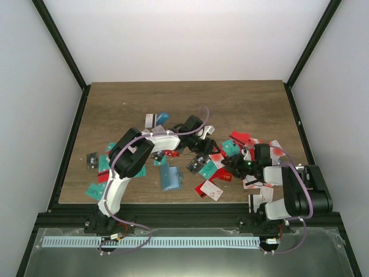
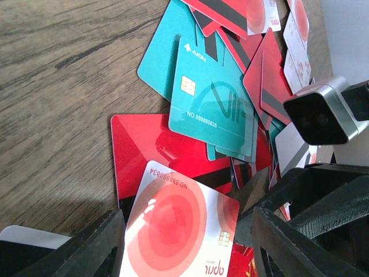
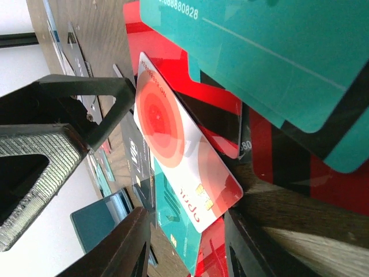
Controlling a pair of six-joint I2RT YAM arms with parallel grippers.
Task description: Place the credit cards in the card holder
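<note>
**Top external view: cards everywhere, holder waiting**

The card holder (image 1: 171, 178) sits near the front edge of the table (image 1: 242, 104), well apart from both grippers. I see no card going into it. The credit cards (image 1: 207, 171) lie spread on the wood, most of them in a heap to its right. So the job looks hardly begun.

The left gripper (image 2: 187, 248) hangs over that heap with its jaws wide apart. A white card with red circles (image 2: 173, 225) lies between them, pinched by its edges. The right gripper (image 3: 187, 242) is half open at that card's corner and holds nothing I can see.
</note>
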